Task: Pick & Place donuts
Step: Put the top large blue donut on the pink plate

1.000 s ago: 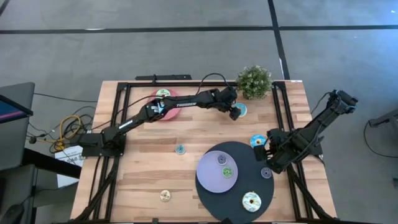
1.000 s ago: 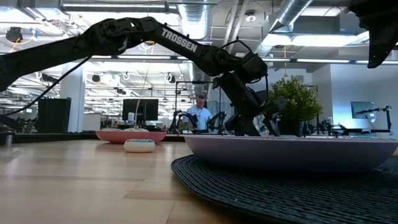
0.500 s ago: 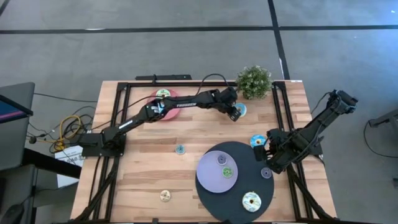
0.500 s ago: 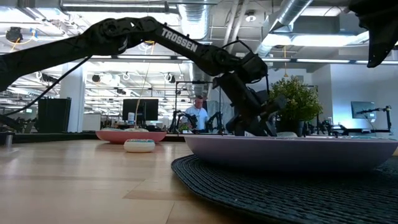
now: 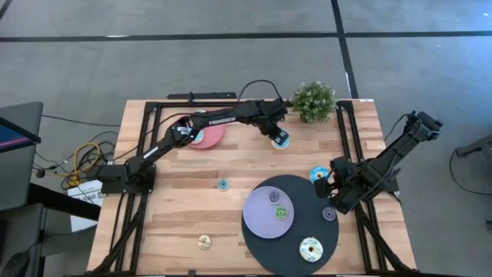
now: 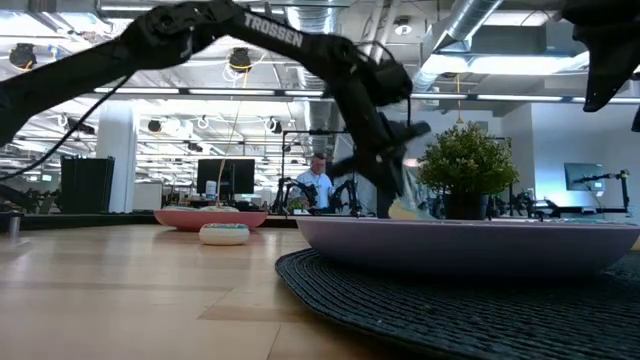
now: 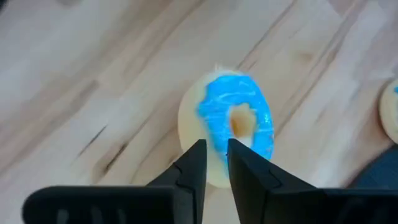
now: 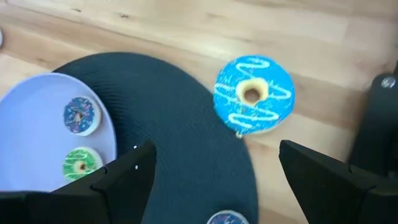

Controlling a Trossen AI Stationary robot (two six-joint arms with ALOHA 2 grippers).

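My left gripper is shut on a light-blue iced donut, out over the far middle of the table beside the plant. My right gripper hangs open over the right edge of the dark round mat, with a second blue donut on the wood just past its fingers. A lavender plate rests on the mat and carries a purple donut and a green one. A cream donut and a tiny one lie on the mat. My left gripper pinches the donut's rim between its two fingers, which come down from above. The iced top faces the wrist camera, so the donut is tilted in the hold. In the low view it shows above the lavender plate's rim; its underside is hidden.
A pink plate sits at the far left under the left arm. A small teal donut and a tan one lie on bare wood to the left of the mat. Black frame rails run along both table sides.
My left gripper has shut on the blue donut beside the plant, then risen and gone a little toward the table's left edge with it. The donut has left its spot on the wood and moved with the fingers.
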